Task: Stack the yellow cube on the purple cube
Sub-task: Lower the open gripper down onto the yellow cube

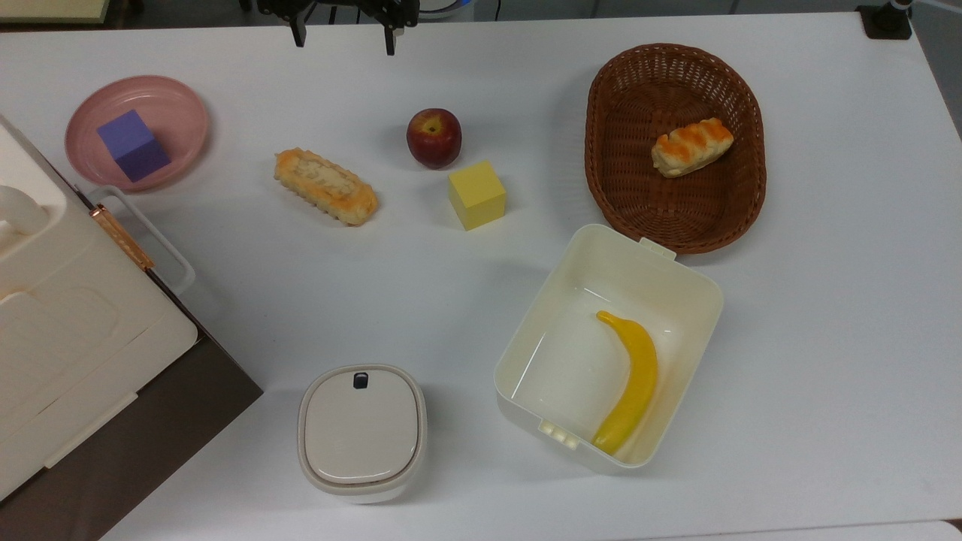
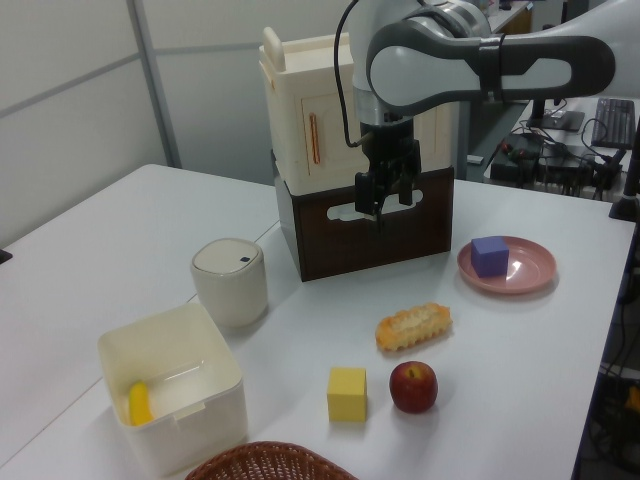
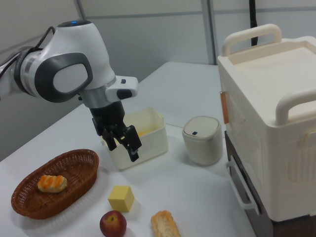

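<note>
My gripper (image 1: pixel 344 34) hangs empty with its fingers spread. The yellow cube (image 1: pixel 477 194) sits on the table, below and toward the top view's right, beside the apple (image 1: pixel 434 137). The purple cube (image 1: pixel 133 145) waits in the pink bowl (image 1: pixel 184 101), far on the top view's left.

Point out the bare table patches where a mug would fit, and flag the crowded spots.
Bare: the stretch between the pastry and the lidded canister; the top view's right, beyond the basket and open box. Crowded: the middle, where apple, yellow cube and pastry cluster near both containers.
</note>
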